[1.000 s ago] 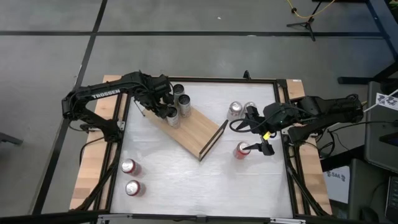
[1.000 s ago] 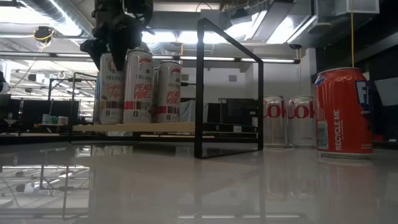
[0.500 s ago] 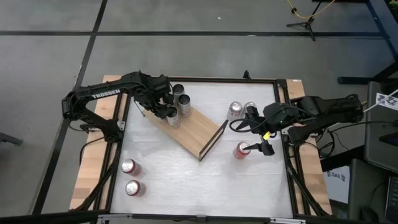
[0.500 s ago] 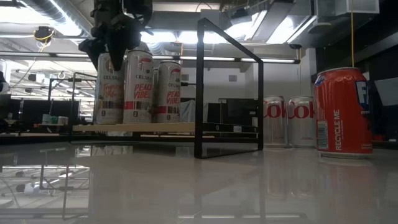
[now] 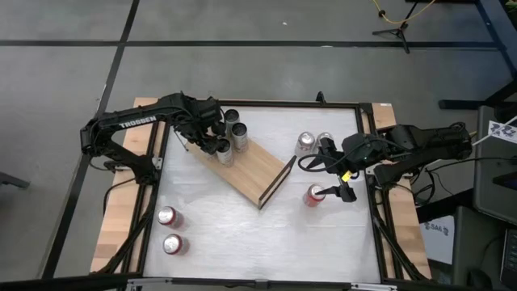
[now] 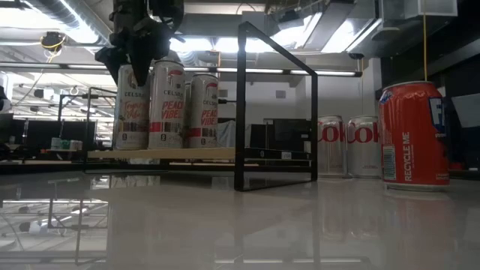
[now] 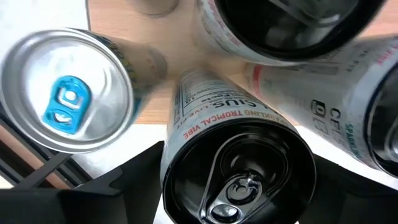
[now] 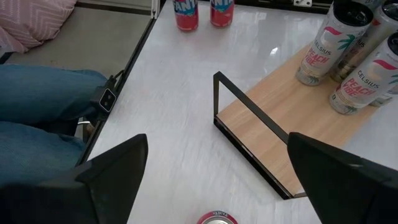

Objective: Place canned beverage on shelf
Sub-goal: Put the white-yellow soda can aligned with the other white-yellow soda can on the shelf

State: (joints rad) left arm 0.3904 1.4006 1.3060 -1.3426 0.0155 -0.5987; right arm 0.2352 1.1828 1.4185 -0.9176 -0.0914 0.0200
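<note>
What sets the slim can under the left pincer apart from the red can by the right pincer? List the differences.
The slim can is tall, narrow and pale; the red can is shorter and wider. The slim can stands on the shelf; the red can sits on the table. The left pincer grips the slim can; the right pincer, open, is beside the red can without holding it. Both stand upright.
</note>
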